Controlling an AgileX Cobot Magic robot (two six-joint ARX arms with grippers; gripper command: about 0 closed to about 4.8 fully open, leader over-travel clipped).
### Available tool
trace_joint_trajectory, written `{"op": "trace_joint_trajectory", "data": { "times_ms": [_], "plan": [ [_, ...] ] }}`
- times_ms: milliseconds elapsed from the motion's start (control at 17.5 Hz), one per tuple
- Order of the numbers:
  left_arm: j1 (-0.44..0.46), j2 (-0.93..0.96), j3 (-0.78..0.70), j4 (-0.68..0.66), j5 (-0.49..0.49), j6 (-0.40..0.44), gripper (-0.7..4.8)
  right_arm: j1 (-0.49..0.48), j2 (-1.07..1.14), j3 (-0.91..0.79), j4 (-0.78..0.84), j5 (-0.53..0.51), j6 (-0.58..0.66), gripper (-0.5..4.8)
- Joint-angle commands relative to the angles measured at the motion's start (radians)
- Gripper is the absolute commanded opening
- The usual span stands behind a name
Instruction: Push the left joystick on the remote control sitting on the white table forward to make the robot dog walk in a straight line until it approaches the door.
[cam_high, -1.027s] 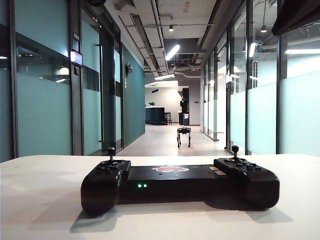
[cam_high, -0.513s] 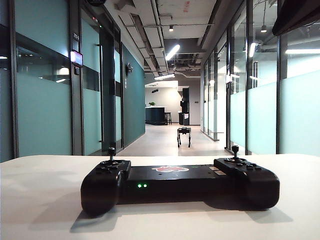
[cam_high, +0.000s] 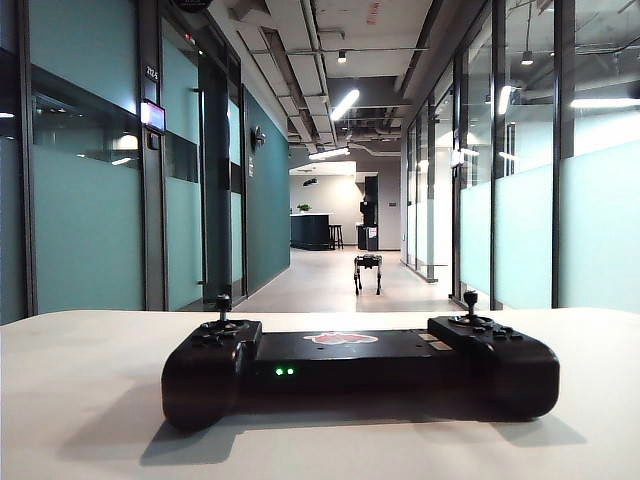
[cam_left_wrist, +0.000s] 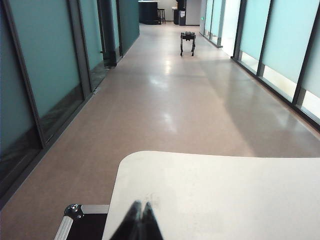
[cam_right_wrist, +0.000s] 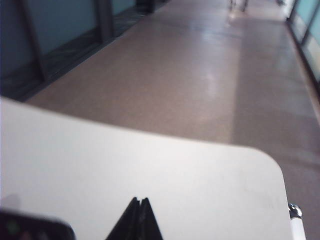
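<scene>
Both grippers, left and right, hang over the table with jaws pressed together, holding nothing. The remote lies broadside, long axis across the table; its left joystick stands upright (untouched). A shut tip should nudge it straight ahead, toward the dog standing down the corridor

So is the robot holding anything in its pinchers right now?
No, nothing. The left gripper and the right gripper are both shut and empty above the white table. Neither touches the remote control.
</scene>
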Motion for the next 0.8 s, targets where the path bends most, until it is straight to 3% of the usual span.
{"op": "trace_joint_trajectory", "data": {
  "times_ms": [57,399,798],
  "plan": [
    [0.0,0.0,0.003,0.011,0.0,0.008,-0.05,-0.116,-0.132,-0.103,0.03,-0.092,-0.013,-0.01],
    [0.0,0.0,0.003,0.01,0.0,0.008,-0.05,-0.32,-0.396,-0.22,0.03,-0.101,-0.013,-0.01],
    [0.0,0.0,0.003,0.007,0.0,0.008,-0.05,-0.419,-0.406,-0.29,0.123,-0.166,-0.01,-0.01]
  ]
}}
